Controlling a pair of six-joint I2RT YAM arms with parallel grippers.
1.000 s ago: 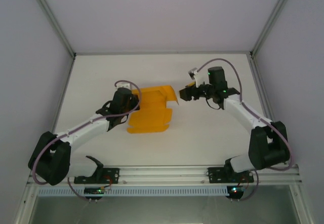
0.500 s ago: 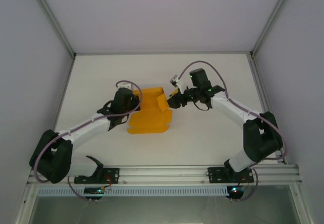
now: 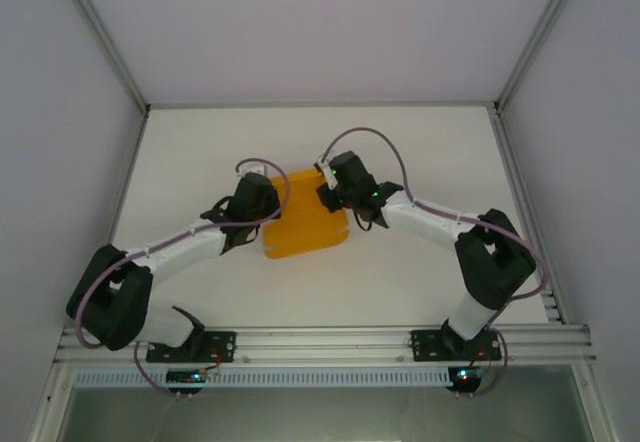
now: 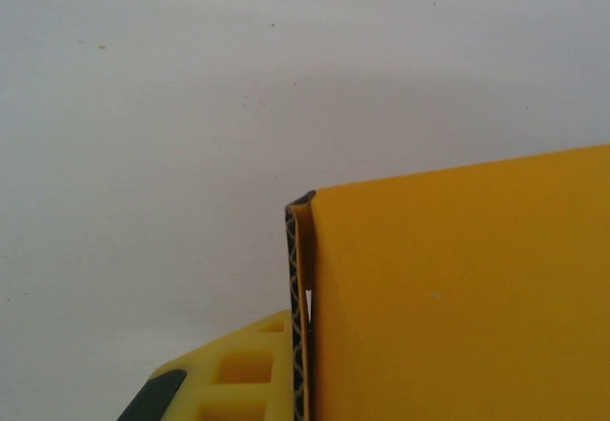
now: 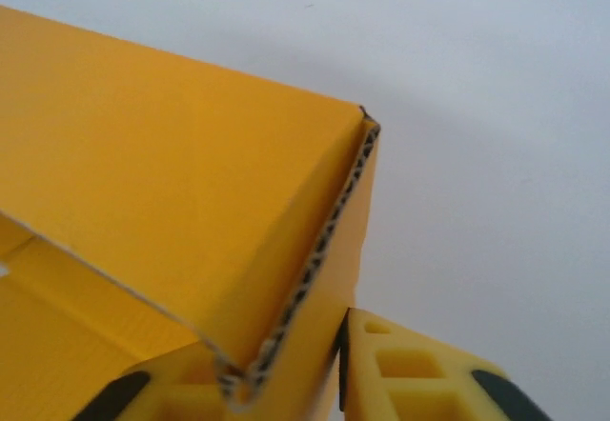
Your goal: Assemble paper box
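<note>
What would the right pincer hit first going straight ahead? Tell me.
The paper box. In the right wrist view its folded flap sits between the fingertips of the right pincer, so any advance would likely press straight into that card. Depth beyond it is unclear.

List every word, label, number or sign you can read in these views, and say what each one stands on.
None: no text can be read in these views.
The paper box is plain orange-yellow card, with no print on the faces that show.
The white table bears no lettering.
The green dots on the right arm are lights, not characters.
</note>
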